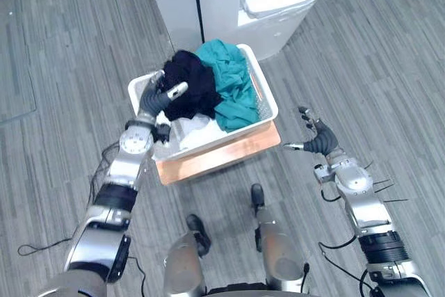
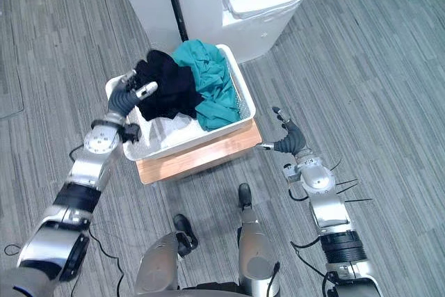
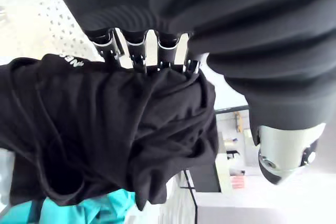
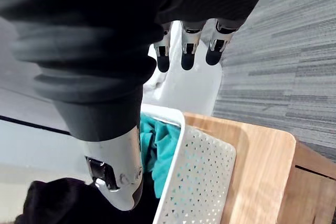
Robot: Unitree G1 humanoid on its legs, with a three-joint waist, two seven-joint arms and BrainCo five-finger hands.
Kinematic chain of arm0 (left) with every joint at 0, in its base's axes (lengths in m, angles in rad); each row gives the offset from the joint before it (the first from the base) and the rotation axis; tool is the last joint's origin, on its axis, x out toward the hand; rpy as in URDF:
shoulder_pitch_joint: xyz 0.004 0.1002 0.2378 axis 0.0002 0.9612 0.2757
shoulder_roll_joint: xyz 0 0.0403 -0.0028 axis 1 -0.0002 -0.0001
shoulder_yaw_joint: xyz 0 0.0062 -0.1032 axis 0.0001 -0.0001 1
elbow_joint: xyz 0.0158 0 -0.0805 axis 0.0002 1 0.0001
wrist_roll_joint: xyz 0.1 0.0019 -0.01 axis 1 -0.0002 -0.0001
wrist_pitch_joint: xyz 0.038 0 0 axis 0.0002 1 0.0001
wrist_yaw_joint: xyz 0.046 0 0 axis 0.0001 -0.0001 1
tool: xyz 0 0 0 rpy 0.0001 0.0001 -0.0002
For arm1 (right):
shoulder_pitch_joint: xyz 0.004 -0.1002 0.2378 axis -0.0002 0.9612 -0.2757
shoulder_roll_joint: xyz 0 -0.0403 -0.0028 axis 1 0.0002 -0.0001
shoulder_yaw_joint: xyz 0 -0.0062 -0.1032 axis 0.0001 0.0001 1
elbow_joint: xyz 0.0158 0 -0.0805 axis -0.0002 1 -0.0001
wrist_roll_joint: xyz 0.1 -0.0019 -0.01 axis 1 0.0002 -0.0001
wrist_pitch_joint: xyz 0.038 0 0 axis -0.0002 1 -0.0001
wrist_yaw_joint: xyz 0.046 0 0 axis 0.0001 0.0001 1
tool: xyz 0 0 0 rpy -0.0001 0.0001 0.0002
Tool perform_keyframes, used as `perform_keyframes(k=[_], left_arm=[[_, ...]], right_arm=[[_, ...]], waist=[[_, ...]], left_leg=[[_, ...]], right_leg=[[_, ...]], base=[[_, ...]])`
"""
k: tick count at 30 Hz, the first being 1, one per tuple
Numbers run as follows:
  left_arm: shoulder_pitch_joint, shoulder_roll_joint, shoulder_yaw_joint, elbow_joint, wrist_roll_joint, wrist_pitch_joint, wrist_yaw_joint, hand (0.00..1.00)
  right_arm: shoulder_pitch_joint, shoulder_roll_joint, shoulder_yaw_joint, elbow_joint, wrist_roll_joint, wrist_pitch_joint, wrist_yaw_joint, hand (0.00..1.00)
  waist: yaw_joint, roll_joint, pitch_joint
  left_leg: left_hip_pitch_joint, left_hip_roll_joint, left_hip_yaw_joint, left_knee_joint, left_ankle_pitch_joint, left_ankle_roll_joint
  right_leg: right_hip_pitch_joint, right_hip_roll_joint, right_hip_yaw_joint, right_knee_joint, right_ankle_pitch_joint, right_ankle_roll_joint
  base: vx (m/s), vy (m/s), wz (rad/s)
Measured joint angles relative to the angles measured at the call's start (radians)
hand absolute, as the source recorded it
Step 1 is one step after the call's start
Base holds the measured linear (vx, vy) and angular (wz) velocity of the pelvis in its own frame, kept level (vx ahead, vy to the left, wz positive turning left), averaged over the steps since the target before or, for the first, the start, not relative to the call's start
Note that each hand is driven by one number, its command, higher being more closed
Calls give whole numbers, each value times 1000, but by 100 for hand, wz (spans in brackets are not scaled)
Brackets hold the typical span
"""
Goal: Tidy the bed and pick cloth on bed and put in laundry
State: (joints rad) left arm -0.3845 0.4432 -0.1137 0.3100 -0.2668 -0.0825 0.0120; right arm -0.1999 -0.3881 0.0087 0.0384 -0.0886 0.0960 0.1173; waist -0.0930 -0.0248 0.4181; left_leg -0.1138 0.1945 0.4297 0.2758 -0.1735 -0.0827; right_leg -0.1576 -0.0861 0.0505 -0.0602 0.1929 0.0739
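On the grey floor [image 1: 389, 67] nearest the robot, the right hand [image 1: 320, 140] hovers low and apart from everything, just right of the wooden board [image 1: 222, 158]. Its fingers are loosely spread and it holds nothing. Farther on, the left arm stretches forward over the near left corner of the white laundry basket [image 1: 215, 140], which sits on that board. The left hand [image 1: 158, 97] is open at the left edge of the black cloth [image 1: 191, 85] heaped in the basket. A teal cloth [image 1: 233, 85] lies touching it, against the basket's right wall.
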Motion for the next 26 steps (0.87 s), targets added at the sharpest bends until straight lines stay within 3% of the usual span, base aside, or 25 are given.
perform_keyframes(k=[6, 10, 13, 16, 20, 26], left_arm=[[311, -70, 119, -109, -70, 5, -34, 0], [453, -95, 170, -83, -122, 34, -80, 0], [483, -126, 236, 82, -114, 42, -70, 0], [523, -153, 316, 250, -129, 34, -6, 0], [568, -203, 387, 432, -161, 28, 25, 0], [642, -268, 392, 596, -162, 8, 26, 0]], right_arm=[[207, 9, -75, 63, -16, -13, 26, 0], [248, 16, -154, 258, 0, -12, 30, 0], [246, 18, -180, 414, 14, -22, 29, 0], [242, 29, -203, 570, 55, -40, 15, 0], [243, 63, -281, 787, 88, -74, -10, 0], [242, 132, -357, 968, 106, -124, -19, 0]], waist=[[22, 16, -177], [29, 41, -235], [56, 53, -268], [60, 52, -291], [75, 47, -313], [82, 26, -346]], left_leg=[[99, -30, -18, -119, 31, -10], [174, -56, -60, -217, 78, -12], [209, -60, -74, -271, 106, -16], [229, -61, -94, -313, 129, -20], [254, -67, -109, -353, 146, -20], [269, -74, -124, -368, 148, -18]], right_leg=[[75, -9, -31, -15, -44, 7], [137, -22, -90, -14, -73, 8], [159, -20, -117, -14, -82, 4], [174, -18, -147, -14, -91, 6], [191, -20, -165, -14, -99, 14], [207, -26, -185, -14, -107, 18]], base=[[87, -1, 18], [29, 1, 38], [14, -24, 23], [-13, -35, 22], [-1, -17, 13], [-6, -2, 8]])
